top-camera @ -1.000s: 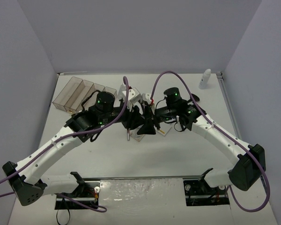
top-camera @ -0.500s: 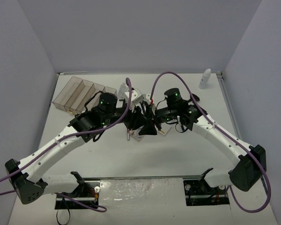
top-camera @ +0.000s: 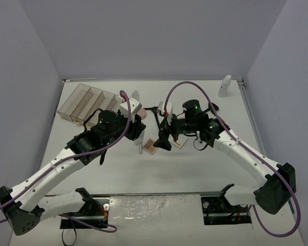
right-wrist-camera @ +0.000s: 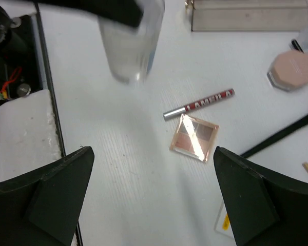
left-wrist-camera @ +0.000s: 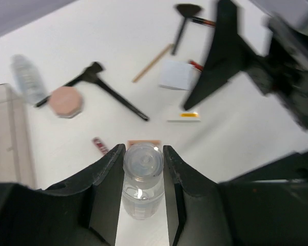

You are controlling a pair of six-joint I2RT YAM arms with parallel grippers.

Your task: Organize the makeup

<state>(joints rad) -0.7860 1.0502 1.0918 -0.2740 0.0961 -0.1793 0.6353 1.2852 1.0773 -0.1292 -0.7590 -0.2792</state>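
My left tool pinches the clear bottle near its cap; I judge it slick and light. Right tool spread.

A white table stands boxed in on three sides by plain, pale lilac-grey panels: a back wall, a left wall and a right wall, each rising from the table's edge. The light is even and soft, casting only faint shadows.

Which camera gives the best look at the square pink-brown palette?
The right wrist view: the palette lies unobstructed, its pans visible. The left wrist view shows only its edge behind the clear bottle. The top view shows it small and indistinct.
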